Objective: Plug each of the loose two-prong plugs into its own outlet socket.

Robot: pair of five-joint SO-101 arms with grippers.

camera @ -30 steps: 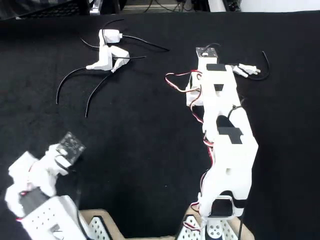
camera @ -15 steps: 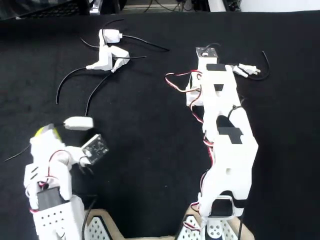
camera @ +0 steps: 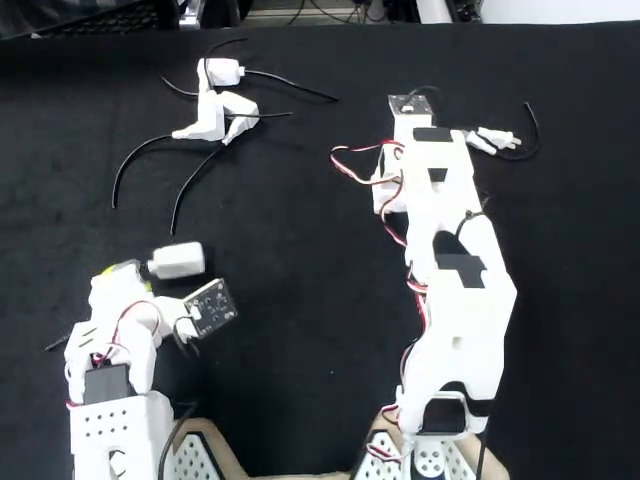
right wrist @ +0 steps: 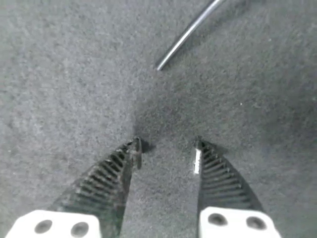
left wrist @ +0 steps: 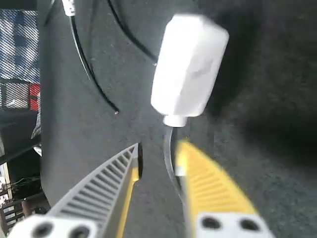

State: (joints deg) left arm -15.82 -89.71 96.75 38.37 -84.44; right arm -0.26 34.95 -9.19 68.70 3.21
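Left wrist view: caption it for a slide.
Left gripper straddling the black cord of a white connector above black cloth.

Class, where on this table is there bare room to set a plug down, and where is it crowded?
Bare: the middle of the table, between the cord tangle, the left gripper with its socket, and the right arm; also the strip right of that arm. Crowded: the tangle, and the small plug beside the right arm.
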